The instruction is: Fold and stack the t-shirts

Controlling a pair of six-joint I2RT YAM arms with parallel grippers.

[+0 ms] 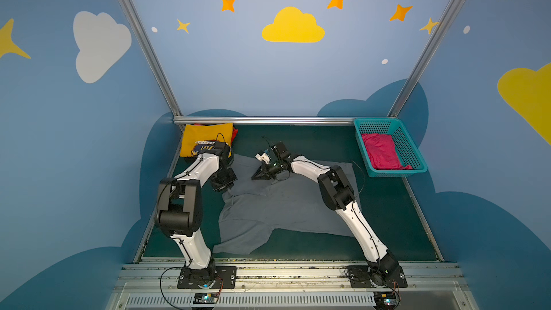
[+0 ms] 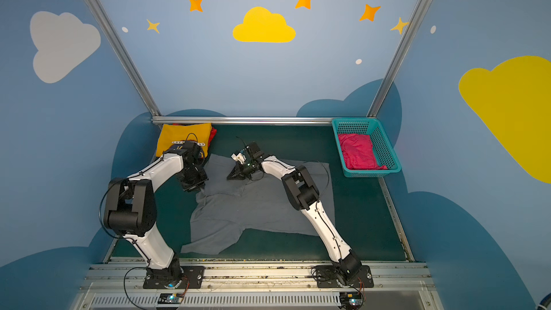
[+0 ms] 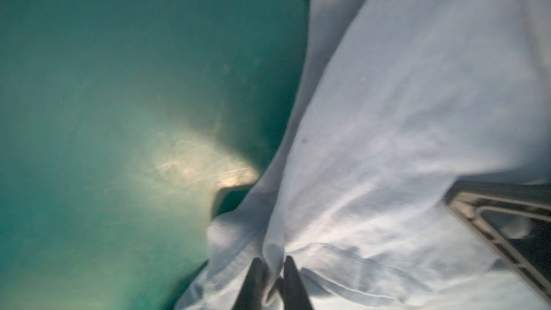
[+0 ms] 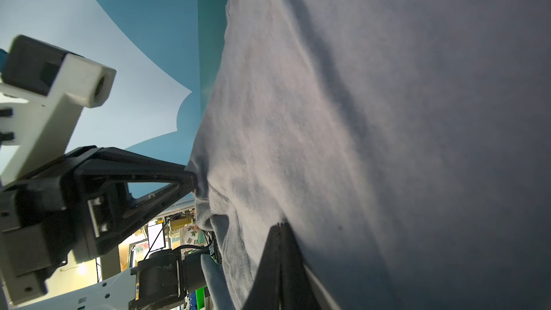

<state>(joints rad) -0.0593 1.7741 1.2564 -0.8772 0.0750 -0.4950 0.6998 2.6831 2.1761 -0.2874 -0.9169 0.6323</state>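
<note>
Left wrist view, blurred, shows the grey tee (image 3: 387,114), spread on the mat (image 1: 396,204), bunched between the left gripper's (image 3: 272,266) slightly parted fingers; whether they grip it is unclear. The right gripper (image 4: 280,229) is closed, tip on the tee; any pinched cloth is hidden. Behind, the left arm (image 1: 202,165) half-covers the yellow tee (image 1: 205,137).

Grey tee (image 1: 283,204), teal basket (image 1: 408,150)

Top views are evenly lit, sharp, bowed at edges. Left wrist view blurs; glare marks the mat (image 3: 196,168). Shadow darkens the grey t-shirt (image 4: 447,144).
</note>
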